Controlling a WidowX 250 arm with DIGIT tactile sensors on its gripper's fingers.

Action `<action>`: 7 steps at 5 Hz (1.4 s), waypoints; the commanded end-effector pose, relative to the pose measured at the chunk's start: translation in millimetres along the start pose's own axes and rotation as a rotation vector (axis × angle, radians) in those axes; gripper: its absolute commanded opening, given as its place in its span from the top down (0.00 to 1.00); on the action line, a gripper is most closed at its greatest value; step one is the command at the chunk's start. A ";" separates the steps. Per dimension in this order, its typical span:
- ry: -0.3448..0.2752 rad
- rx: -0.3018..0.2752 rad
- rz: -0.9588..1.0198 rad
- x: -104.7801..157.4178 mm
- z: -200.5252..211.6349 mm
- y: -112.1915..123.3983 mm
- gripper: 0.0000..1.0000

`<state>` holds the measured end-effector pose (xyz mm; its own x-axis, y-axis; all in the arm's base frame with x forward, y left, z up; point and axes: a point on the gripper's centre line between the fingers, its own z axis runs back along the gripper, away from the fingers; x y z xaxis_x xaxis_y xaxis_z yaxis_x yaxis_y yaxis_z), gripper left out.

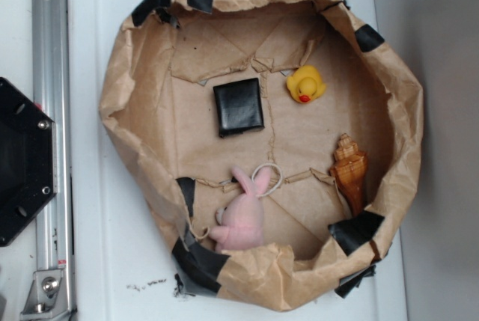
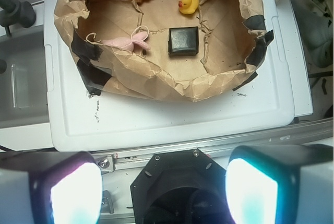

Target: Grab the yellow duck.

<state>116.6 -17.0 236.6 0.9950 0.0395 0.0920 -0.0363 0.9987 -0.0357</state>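
Duck (image 1: 306, 84) sits on the floor of the big paper nest (image 1: 135, 74), in clear space beside the black block (image 1: 239, 106) — bunny (image 1: 243, 216) and shell (image 1: 349, 170) lie well apart. Your gripper (image 2: 164, 182) stands wide, far back — lower straight over the duck's round body.

The yellow duck (image 1: 306, 84) is showing bright yellow with a red-orange beak. The plush bunny (image 1: 241, 216) is glowing pale pink, the seashell (image 1: 349, 170) amber-brown, the square pad (image 1: 239, 106) glossy black, inside a tan paper basin (image 1: 135, 96) patched with black tape on a white lid (image 1: 97, 261).
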 end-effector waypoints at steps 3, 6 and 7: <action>-0.177 0.002 -0.027 72.6 -31.3 1.4 0.00; -0.143 0.026 -0.072 126.8 -114.5 12.1 0.00; -0.134 0.043 -0.110 145.4 -139.1 20.8 0.00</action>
<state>262.8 0.6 93.5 0.9837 -0.0794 0.1611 0.0777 0.9968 0.0165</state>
